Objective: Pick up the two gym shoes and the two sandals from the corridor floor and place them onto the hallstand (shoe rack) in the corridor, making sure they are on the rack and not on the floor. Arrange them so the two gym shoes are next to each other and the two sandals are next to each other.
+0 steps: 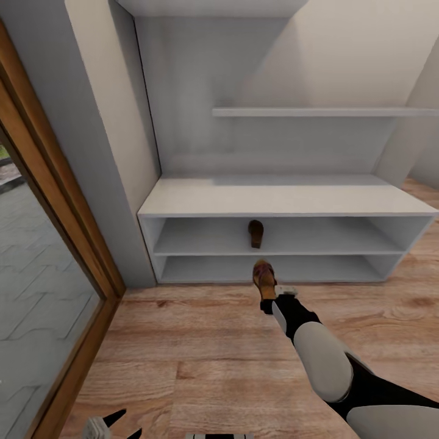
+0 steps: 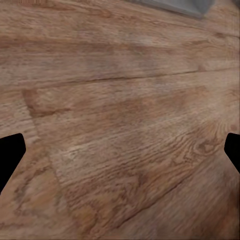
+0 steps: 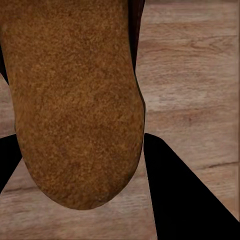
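My right arm stretches forward toward the hallstand [image 1: 286, 198], its tool [image 1: 267, 291] pinching a sandal [image 1: 263, 277] above the corridor floor [image 1: 201, 341]; another sandal [image 1: 256, 233] lies on the upper shelf.

My left tool [image 2: 120, 150] hangs spread over the floor.

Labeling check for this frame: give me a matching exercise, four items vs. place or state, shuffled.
Items:
1. sandal on the rack
2. sandal in the grip
3. left end effector
4. hallstand bench top

Place or state:
A. open, low over the corridor floor
B. bare white surface
C. lying on the upper open shelf
D. held by the right end effector in front of the shelves, above the floor

Pairs: 1-C, 2-D, 3-A, 4-B
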`<state>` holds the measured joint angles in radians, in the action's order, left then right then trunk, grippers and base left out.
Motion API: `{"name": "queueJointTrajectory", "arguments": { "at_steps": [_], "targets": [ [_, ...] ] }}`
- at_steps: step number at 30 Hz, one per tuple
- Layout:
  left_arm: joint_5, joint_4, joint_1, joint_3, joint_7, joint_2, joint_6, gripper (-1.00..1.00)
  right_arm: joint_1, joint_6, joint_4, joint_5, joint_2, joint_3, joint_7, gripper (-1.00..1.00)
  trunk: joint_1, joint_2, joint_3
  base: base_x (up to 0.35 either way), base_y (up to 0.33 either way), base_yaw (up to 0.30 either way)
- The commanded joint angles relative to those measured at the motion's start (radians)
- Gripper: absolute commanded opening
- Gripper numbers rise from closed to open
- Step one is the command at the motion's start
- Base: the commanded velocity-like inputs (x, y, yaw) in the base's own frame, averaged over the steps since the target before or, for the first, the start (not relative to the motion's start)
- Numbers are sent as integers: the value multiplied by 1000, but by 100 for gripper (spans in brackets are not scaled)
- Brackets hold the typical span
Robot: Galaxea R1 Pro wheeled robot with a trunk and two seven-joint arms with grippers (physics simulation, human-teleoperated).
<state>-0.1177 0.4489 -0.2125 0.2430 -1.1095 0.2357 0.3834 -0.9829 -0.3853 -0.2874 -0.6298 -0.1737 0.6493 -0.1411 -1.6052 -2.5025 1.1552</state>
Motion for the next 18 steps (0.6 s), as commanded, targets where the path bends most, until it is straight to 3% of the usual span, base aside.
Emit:
{"name": "queueJointTrajectory", "arguments": {
  "at_steps": [1,9,18],
  "targets": [
    [-1,-1,-1,2,-4,0,5,100,0,-4,-2,0,-1,3,-3,-100,0,0,2,228,-159,124],
    [-1,-1,-1,2,-4,-2,5,100,0,-4,-3,0,-1,3,-3,-100,0,0,10,226,-156,166],
    [-1,0,-1,2,-2,-4,3,100,0,-4,-4,-1,-1,3,-4,-100,0,0,19,39,-24,165]
  ]
}}
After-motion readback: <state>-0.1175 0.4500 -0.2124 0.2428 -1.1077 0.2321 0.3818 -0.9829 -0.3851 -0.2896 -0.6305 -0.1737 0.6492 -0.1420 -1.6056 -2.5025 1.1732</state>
